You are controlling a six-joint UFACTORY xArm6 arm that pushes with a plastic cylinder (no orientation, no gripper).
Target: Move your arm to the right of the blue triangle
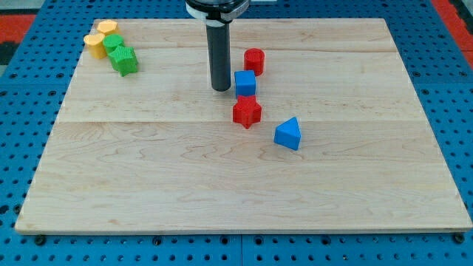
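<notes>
Your tip (220,89): it rests on the bench just left of the blue cube (245,83), upper centre of the frame, close to it; you cannot tell whether they touch.
Fingers: none fitted. The arm ends in a plain dark rod, so there is nothing to release or clench, and nothing is grasped.
Blue triangle (288,134): right of centre in the frame, standing alone, apart from the red star (247,111) at its upper left and well apart from your tip.
Blocks between: the blue cube, the red star just below it, and the red cylinder (254,60) just above it form a loose column between your tip and the triangle.
Far cluster: two yellow blocks (100,38) and two green blocks (120,55) sit bunched in the upper left corner of the bench (222,192), out of your way.
Handling: judge the triangle as a light, stiff plastic piece that will slide readily on smooth wood and spin if clipped off-centre. There is no taking hold here; you only push, and this task wants no contact.
Next move: likely swing around the column, above or below it, and stop on bare wood to the triangle's right.
Risk: a straight line would plough through the cube and the star.
</notes>
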